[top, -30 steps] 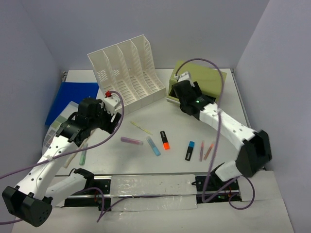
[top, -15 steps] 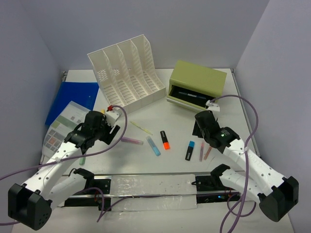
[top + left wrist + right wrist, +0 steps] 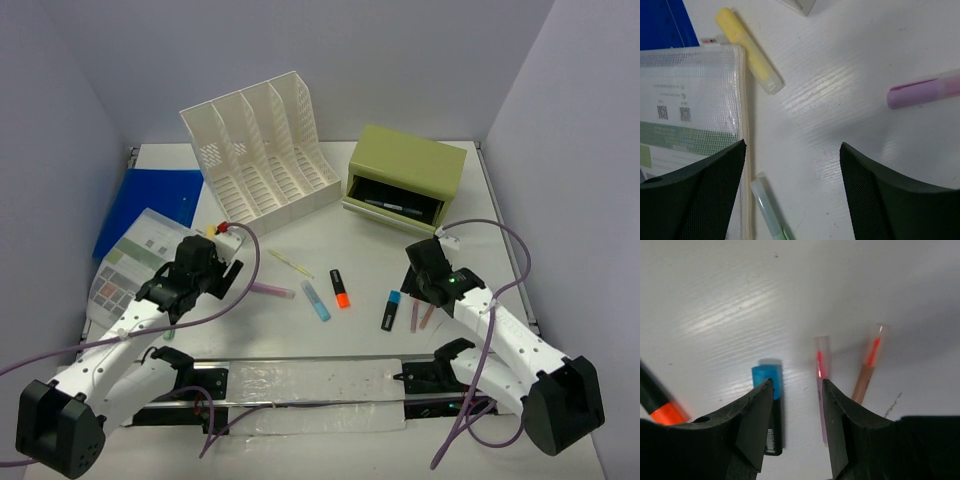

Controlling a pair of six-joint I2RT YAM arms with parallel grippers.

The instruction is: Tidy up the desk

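Pulled back from the open olive-green drawer box [image 3: 405,165] near the far right corner of the white desk [image 3: 370,250], poises right gripper [image 3: 796,387] part-spread and empty over the blue-capped black highlighter [image 3: 391,311], likely next for that drawer, and holds left gripper [image 3: 792,150] wide, empty, beside the clear mesh pouch [image 3: 685,100].

The left hand [image 3: 792,155] hangs open over the white desk [image 3: 840,60]. A yellow highlighter [image 3: 749,51] lies at eleven o'clock, a purple marker [image 3: 925,92] at three and a mesh pouch [image 3: 690,100] at nine.
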